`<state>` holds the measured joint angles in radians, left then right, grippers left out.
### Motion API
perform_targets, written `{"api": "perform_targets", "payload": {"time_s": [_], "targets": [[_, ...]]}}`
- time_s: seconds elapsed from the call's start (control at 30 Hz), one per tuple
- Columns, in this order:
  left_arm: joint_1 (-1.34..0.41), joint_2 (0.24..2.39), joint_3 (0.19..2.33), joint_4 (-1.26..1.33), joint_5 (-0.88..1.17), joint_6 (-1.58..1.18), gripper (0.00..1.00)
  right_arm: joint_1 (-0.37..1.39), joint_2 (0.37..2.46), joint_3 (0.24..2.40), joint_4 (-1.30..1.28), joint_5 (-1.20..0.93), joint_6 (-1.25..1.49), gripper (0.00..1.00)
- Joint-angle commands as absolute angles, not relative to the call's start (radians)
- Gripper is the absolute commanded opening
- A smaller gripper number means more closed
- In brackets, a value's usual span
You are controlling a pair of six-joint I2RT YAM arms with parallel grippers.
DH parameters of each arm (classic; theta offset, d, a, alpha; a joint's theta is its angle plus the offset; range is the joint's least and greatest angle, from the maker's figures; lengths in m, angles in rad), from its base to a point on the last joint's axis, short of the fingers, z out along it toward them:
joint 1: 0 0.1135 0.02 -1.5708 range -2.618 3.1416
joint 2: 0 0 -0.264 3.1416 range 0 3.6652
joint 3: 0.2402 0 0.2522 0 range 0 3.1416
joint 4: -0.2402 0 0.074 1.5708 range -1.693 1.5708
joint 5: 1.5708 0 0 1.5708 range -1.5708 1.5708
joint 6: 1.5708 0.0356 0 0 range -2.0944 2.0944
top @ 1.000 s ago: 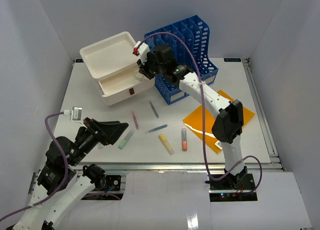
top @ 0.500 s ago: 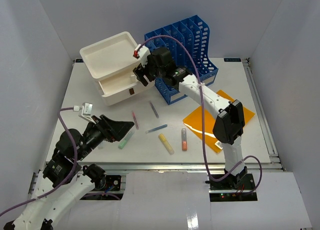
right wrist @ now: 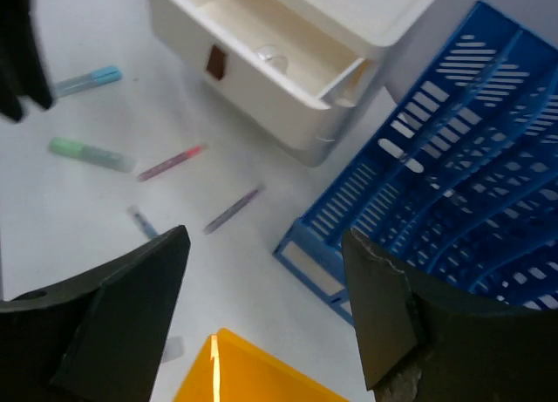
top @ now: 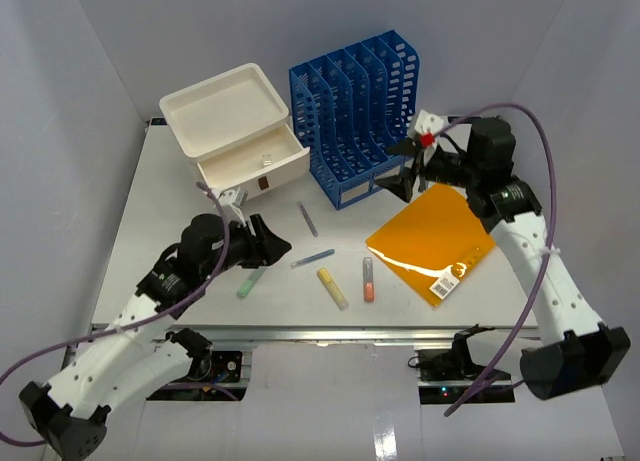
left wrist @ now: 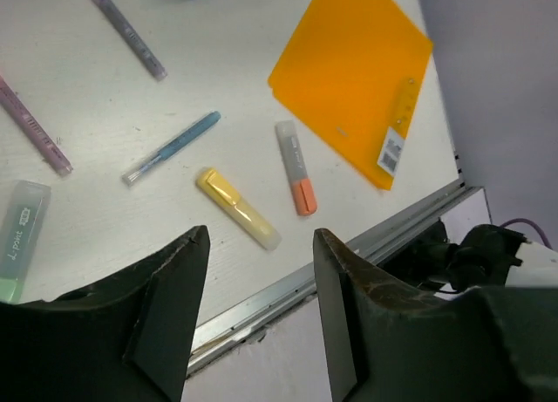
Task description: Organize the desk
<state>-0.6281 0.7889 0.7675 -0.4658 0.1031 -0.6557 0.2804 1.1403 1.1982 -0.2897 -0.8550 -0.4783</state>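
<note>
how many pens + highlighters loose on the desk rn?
6. Purple pen nearest the blue file rack; blue pen, yellow highlighter, orange highlighter in the middle; green highlighter and pink pen by the left gripper. Others may hide under the arms.

Bright, even overhead light leaves only short, soft shadows on the flat white bench [top: 150, 201]. A pale glare streak crosses the glossy orange plastic folder [top: 430, 231]. The right wrist view is motion-blurred; the left is sharp.

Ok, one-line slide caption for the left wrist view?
Open left gripper frames a yellow highlighter; blue pen, orange marker, orange folder on the desk.
</note>
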Motion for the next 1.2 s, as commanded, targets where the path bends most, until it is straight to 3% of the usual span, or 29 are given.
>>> {"api": "perform_targets", "payload": {"time_s": [0.0,0.17,0.4,0.73,0.93,1.17], "targets": [[-0.632,0.947,0.864,-0.465,0.013,-0.489,0.51,0.233,0.977,0.879,-0.352,-1.134,-0.601,0.69],[-0.637,1.102,0.955,-0.497,-0.117,-0.347,0.37,0.084,0.875,0.715,-0.343,-1.175,-0.645,0.61],[-0.637,1.238,1.079,-0.509,-0.183,0.012,0.31,-0.08,0.953,0.638,-0.346,-1.251,-0.705,0.56],[-0.629,1.357,1.2,-0.508,-0.121,0.43,0.37,-0.119,0.901,0.612,-0.351,-1.268,-0.71,0.58],[-0.581,1.438,1.232,-0.496,-0.134,0.475,0.39,-0.133,0.896,0.616,-0.351,-1.284,-0.699,0.58],[-0.467,1.51,1.295,-0.433,-0.166,0.468,0.51,-0.149,0.888,0.614,-0.351,-1.308,-0.691,0.58]]}}
